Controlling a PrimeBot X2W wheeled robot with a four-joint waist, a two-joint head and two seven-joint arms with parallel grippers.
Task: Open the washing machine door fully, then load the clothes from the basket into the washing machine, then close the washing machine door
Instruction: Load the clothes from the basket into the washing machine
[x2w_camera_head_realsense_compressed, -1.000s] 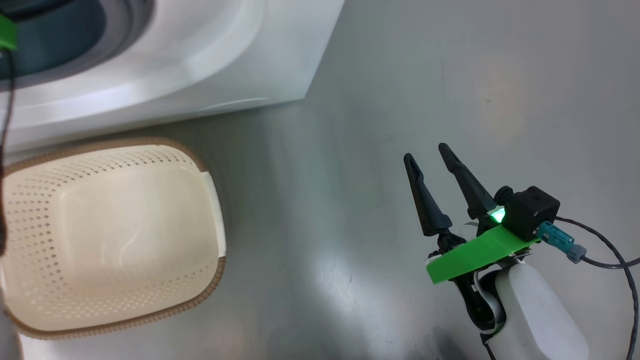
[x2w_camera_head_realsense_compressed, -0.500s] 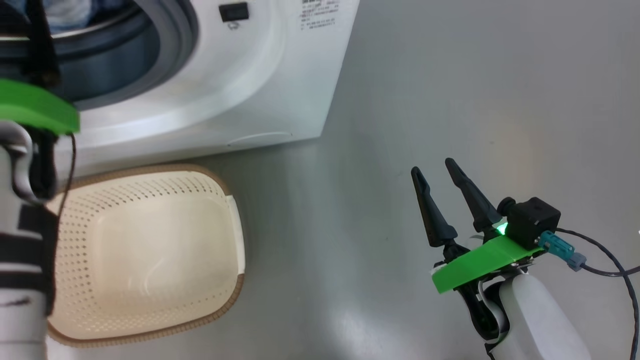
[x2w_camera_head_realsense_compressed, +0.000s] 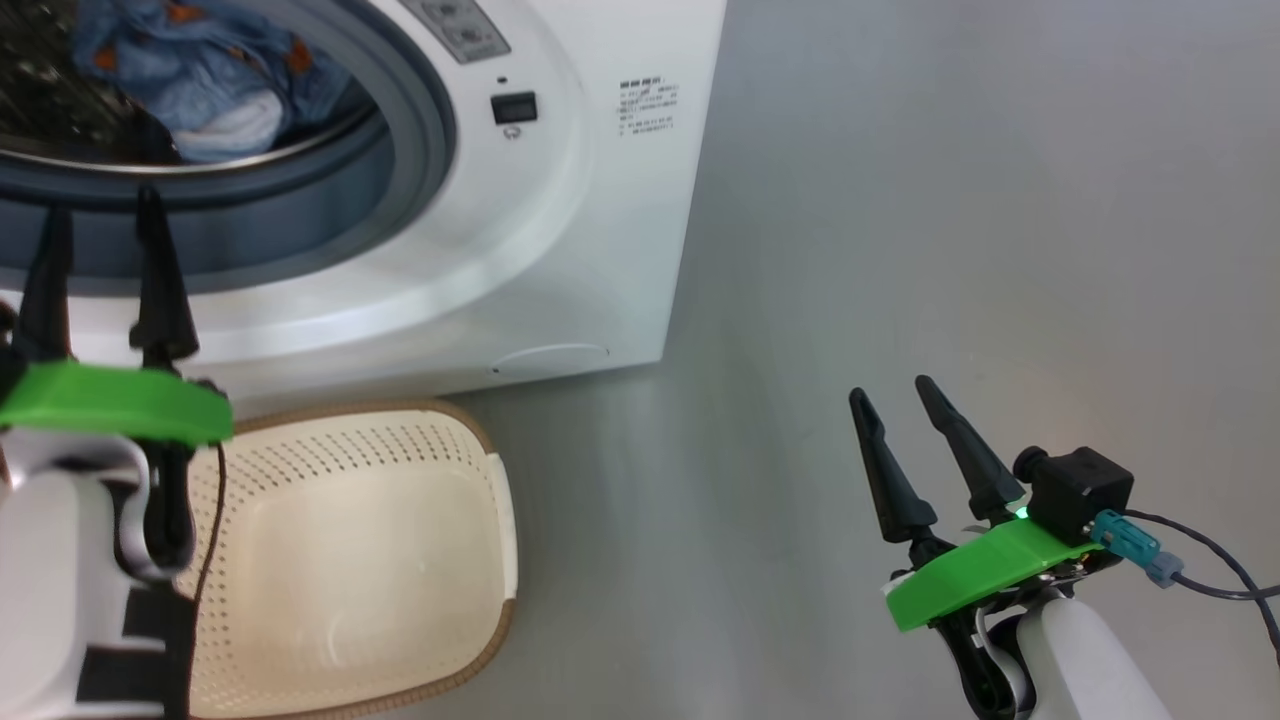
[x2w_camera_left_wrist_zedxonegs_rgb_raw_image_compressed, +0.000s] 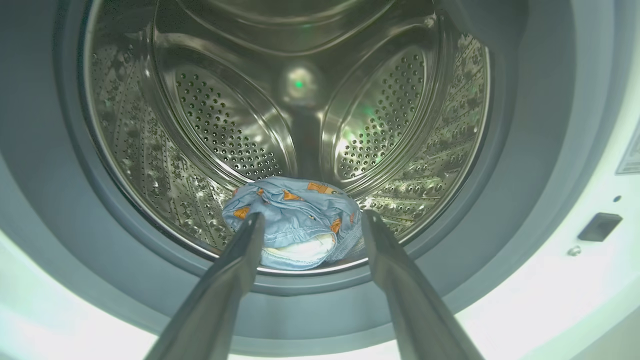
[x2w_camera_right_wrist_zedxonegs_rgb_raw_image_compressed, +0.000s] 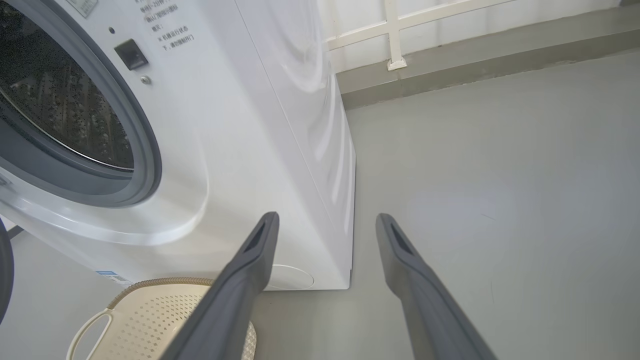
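The washing machine (x2w_camera_head_realsense_compressed: 590, 200) stands with its round opening uncovered; the washing machine door is out of view. The clothes (x2w_camera_head_realsense_compressed: 200, 70), light blue with orange prints and some white, lie at the bottom front of the steel drum (x2w_camera_left_wrist_zedxonegs_rgb_raw_image_compressed: 220, 115). My left gripper (x2w_camera_head_realsense_compressed: 103, 202) is open just outside the grey-blue gasket (x2w_camera_head_realsense_compressed: 300, 230). It points at the clothes (x2w_camera_left_wrist_zedxonegs_rgb_raw_image_compressed: 290, 210), and nothing is between its fingers (x2w_camera_left_wrist_zedxonegs_rgb_raw_image_compressed: 235, 270). The cream basket (x2w_camera_head_realsense_compressed: 400, 412) sits on the floor against the machine's front, with nothing in it. My right gripper (x2w_camera_head_realsense_compressed: 891, 389) hangs open over bare floor, right of the machine.
Grey floor (x2w_camera_head_realsense_compressed: 950, 200) stretches right of the machine. A round flap (x2w_camera_head_realsense_compressed: 550, 358) sits low on the machine's front, and a black latch socket (x2w_camera_head_realsense_compressed: 513, 107) is beside the opening. A white railing (x2w_camera_right_wrist_zedxonegs_rgb_raw_image_compressed: 395, 35) and a wall base run behind the machine (x2w_camera_right_wrist_zedxonegs_rgb_raw_image_compressed: 260, 125). The basket (x2w_camera_right_wrist_zedxonegs_rgb_raw_image_compressed: 165, 310) lies left of my right fingers.
The head camera has tilted up, so the whole picture slid down and the drum with the clothes came into view. My left gripper has drawn back from the opening, still open.
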